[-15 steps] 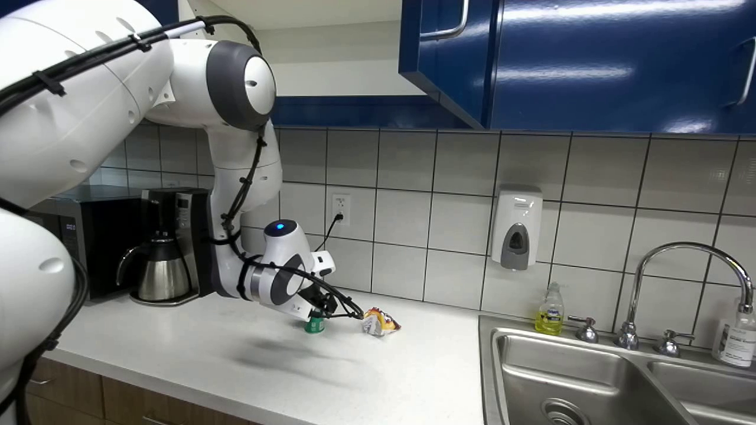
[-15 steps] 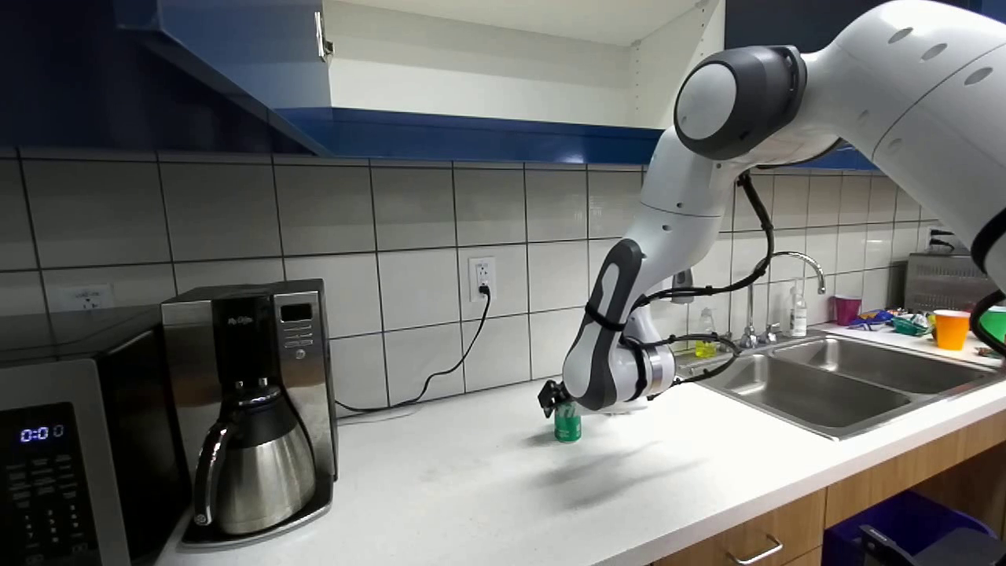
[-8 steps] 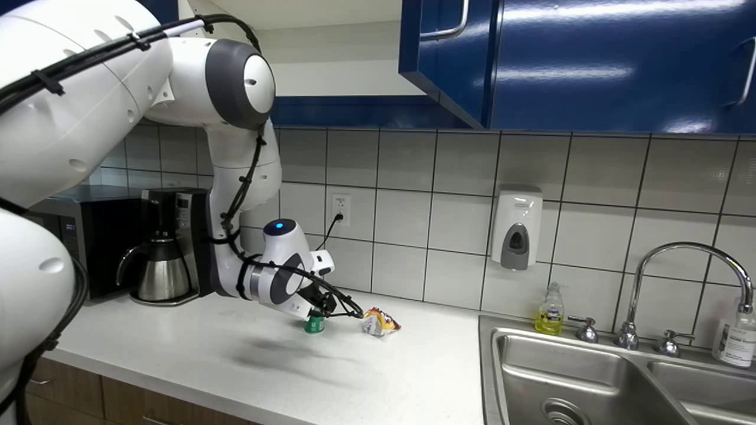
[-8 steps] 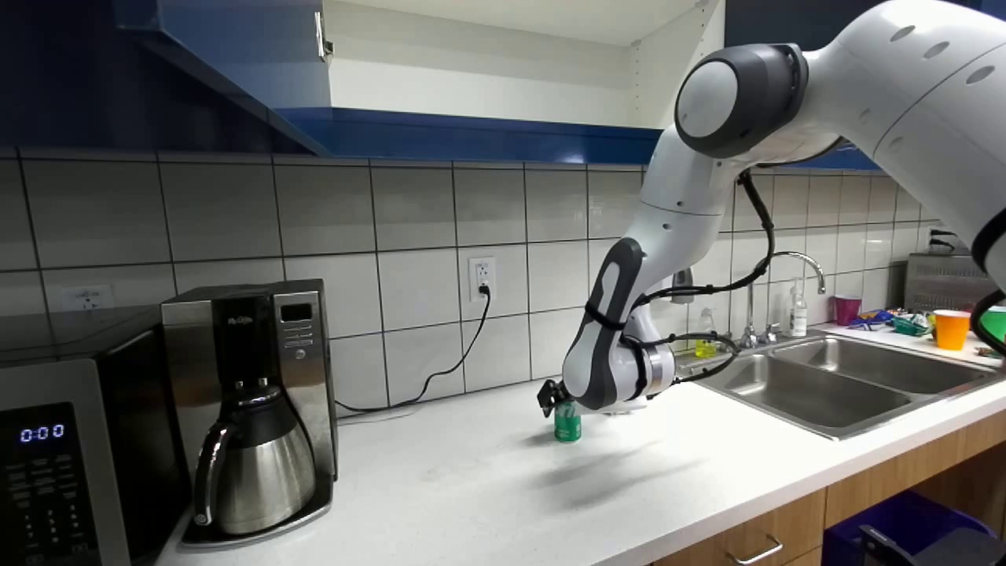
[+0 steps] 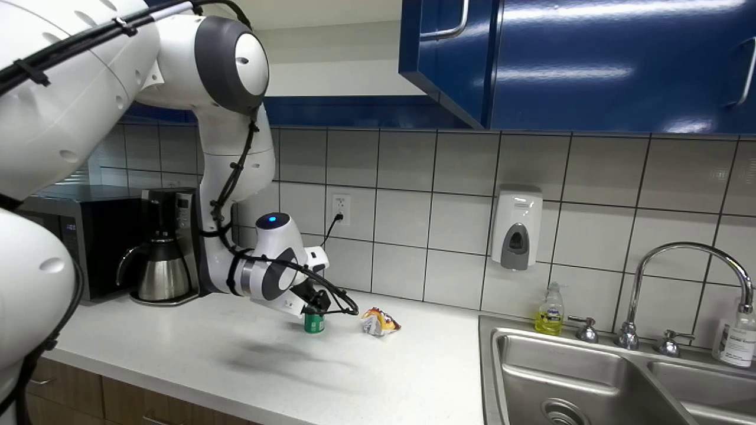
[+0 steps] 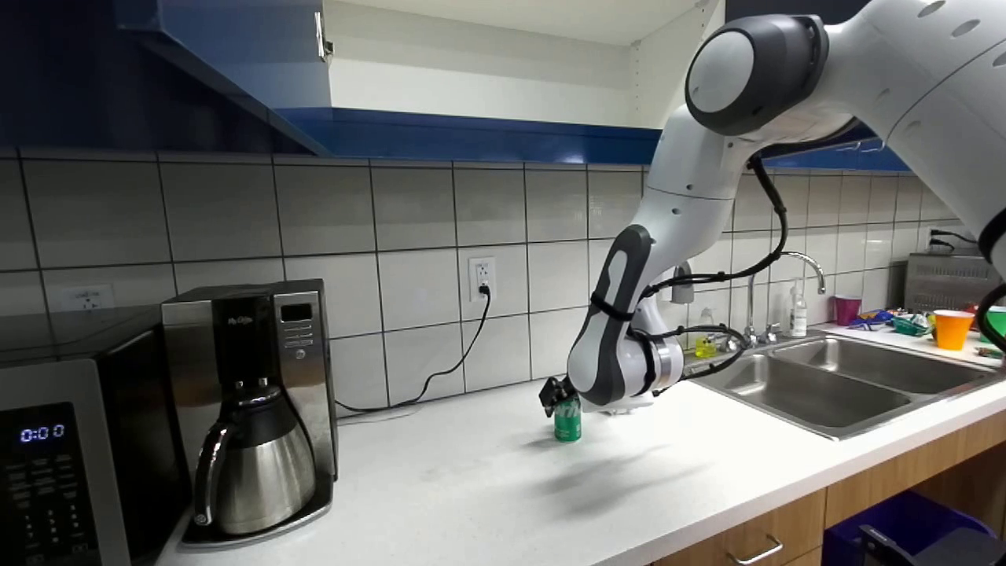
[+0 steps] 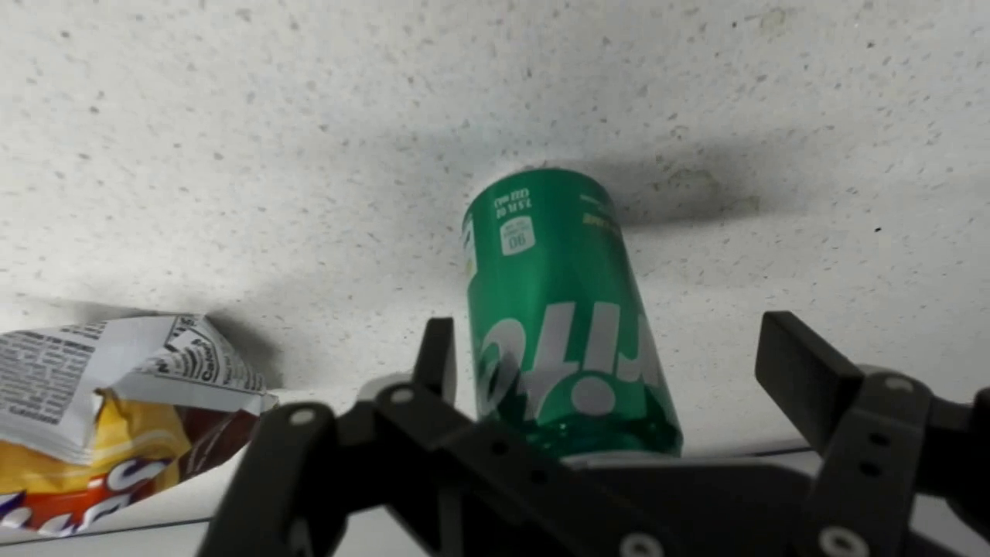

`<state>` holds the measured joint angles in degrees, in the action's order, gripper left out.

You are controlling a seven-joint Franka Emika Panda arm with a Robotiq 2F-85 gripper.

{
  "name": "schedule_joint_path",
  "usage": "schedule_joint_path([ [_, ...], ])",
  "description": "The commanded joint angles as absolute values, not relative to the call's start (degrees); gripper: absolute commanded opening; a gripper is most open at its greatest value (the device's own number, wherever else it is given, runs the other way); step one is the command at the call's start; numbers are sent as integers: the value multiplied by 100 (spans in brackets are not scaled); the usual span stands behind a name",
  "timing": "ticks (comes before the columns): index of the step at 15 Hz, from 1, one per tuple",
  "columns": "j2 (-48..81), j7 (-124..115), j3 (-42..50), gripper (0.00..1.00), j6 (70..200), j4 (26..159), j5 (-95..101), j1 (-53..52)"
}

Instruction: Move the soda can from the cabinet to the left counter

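The green soda can (image 7: pixel 557 286) stands upright on the white counter (image 5: pixel 413 378). It shows in both exterior views (image 5: pixel 314 324) (image 6: pixel 567 422), with its top partly covered by the gripper. My gripper (image 7: pixel 607 356) is open, with one finger on each side of the can's upper part. In the wrist view there are gaps on both sides, narrow at the left finger and wide at the right finger. In an exterior view the black gripper (image 6: pixel 556 395) sits at the can's top. The open cabinet (image 6: pixel 487 71) above shows bare white inside.
A crumpled snack bag (image 5: pixel 380 322) lies beside the can, also in the wrist view (image 7: pixel 131 425). A coffee maker (image 6: pixel 259 417) and microwave (image 6: pixel 63 456) stand at one end. A sink (image 5: pixel 567 378) is at the other. The tiled wall and a plugged cord (image 6: pixel 464 354) are behind.
The arm has risen and drawn back slightly, leftward in one of the exterior views and rightward in another. More of the can's upper part shows. The can has stayed in place.
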<state>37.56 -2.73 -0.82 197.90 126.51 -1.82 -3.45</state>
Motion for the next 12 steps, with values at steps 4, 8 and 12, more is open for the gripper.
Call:
schedule_joint_path([
  [4,2934,-128,-49,100,19603,13491,-115,-326],
  [8,2420,-75,-25,100,19417,13835,-127,-385],
  [12,1805,-75,-61,100,19004,14086,-119,-396],
])
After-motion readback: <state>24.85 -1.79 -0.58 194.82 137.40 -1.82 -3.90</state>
